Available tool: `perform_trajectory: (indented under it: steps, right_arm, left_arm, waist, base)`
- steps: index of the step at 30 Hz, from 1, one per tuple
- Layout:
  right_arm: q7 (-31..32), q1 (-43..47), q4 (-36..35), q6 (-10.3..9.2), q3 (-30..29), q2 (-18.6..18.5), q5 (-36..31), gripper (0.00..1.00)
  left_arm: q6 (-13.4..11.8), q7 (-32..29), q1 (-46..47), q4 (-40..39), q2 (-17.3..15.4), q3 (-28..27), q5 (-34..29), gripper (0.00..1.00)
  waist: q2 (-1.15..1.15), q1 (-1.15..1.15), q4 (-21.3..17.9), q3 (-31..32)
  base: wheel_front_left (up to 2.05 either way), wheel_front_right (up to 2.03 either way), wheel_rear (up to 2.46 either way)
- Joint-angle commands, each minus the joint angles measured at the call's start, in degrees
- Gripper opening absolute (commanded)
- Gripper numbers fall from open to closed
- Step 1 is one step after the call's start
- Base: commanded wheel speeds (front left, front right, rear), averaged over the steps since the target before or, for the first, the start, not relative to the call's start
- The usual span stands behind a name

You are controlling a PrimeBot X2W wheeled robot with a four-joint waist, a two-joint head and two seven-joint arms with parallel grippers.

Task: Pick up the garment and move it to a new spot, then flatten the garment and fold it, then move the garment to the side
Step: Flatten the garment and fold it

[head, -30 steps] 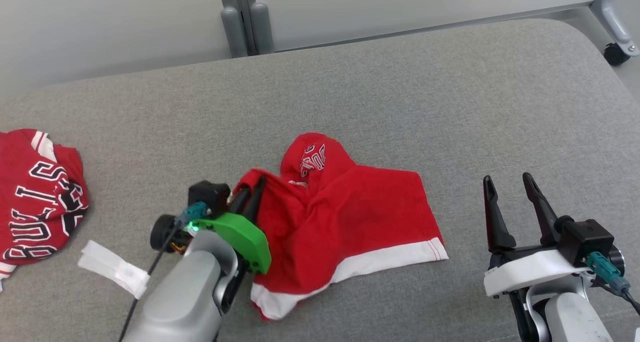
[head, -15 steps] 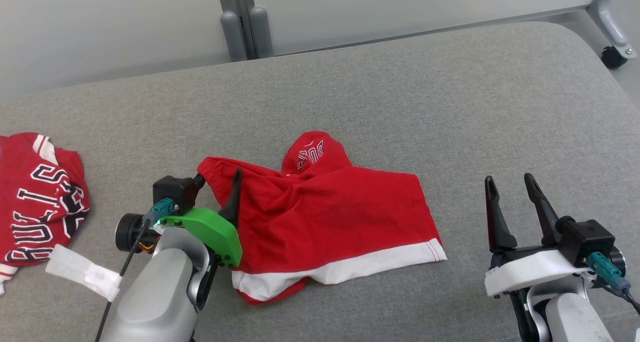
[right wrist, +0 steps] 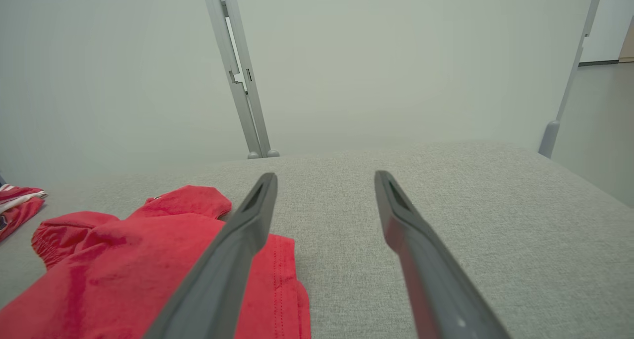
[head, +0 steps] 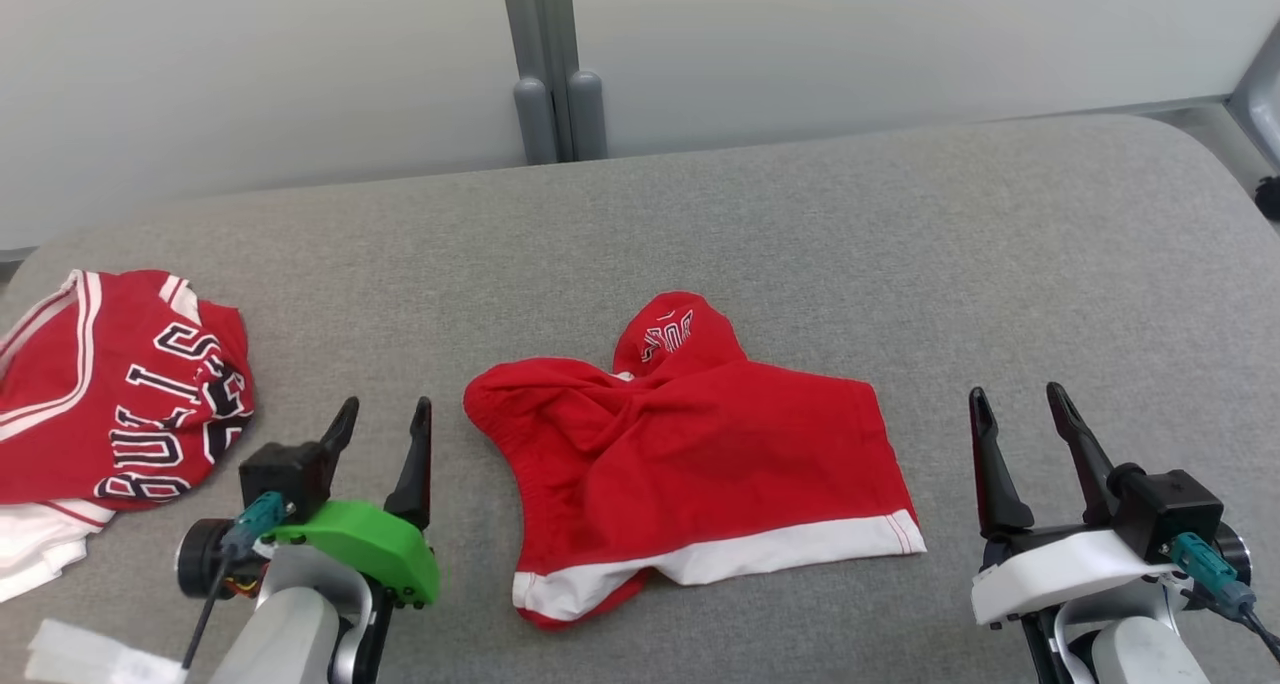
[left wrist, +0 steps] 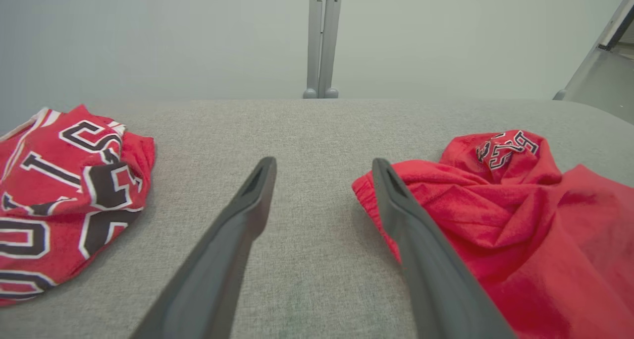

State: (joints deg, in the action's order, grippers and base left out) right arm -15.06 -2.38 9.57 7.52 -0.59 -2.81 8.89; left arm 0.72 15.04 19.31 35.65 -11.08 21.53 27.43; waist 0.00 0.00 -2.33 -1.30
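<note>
The garment (head: 690,454) is a pair of red shorts with a white hem, lying rumpled on the grey padded table (head: 800,234); a bunched part with lettering sticks up at its far side. In the left wrist view the garment (left wrist: 520,215) lies right of the fingers, and in the right wrist view the garment (right wrist: 148,259) lies at the lower left. My left gripper (head: 385,416) stands open just left of the shorts, apart from the cloth and holding nothing. My right gripper (head: 1015,404) is open over bare table to the right of the shorts.
A red jersey (head: 110,394) with black-and-white lettering lies crumpled at the table's left edge, also the jersey (left wrist: 64,190) in the left wrist view. A white paper tag (head: 80,654) lies at the near left. Grey partition posts (head: 550,64) stand behind the table.
My left gripper has opened, let go of the shorts' left corner and drawn back to the left. The shorts now lie spread on the table. The head camera has shifted.
</note>
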Motion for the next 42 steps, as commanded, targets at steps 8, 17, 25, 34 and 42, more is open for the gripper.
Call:
perform_trajectory:
  steps: [8,17,25,34,42]
  right_arm:
    - [-0.2,1.9,-0.3,-0.06,-0.3,-0.5,-1.6,1.0]
    - [-0.2,3.0,-0.2,-0.06,1.1,-1.0,-1.6,1.0]
    - [-0.2,4.8,-0.2,-0.06,1.7,-1.4,-1.4,1.0]
    - [-0.2,5.6,0.5,-0.06,2.3,-2.4,-0.6,1.0]
    - [-0.2,5.7,0.7,-0.06,2.7,-2.2,-0.7,1.0]
  left_arm:
    - [-1.7,0.1,-8.0,-13.3,-1.6,-8.1,-5.6,1.0]
    - [0.0,0.1,-17.4,-25.7,0.8,-15.3,-11.2,1.0]
    - [3.0,0.1,-24.1,-29.3,2.8,-20.2,-15.1,1.0]
    - [5.3,0.1,-24.5,-26.6,4.0,-21.4,-17.1,1.0]
    - [6.2,0.1,-23.5,-24.7,4.8,-21.8,-18.1,1.0]
  waist:
    - [0.0,0.0,3.4,2.6]
    - [0.0,0.0,3.3,3.7]
    - [0.0,0.0,3.3,4.3]
    - [0.0,0.0,4.2,4.8]
    - [0.0,0.0,4.5,4.8]
  base:
    - [0.0,0.0,0.0]
    - [0.0,0.0,0.0]
    - [0.0,0.0,0.0]
    - [0.0,0.0,0.0]
    - [0.0,0.0,0.0]
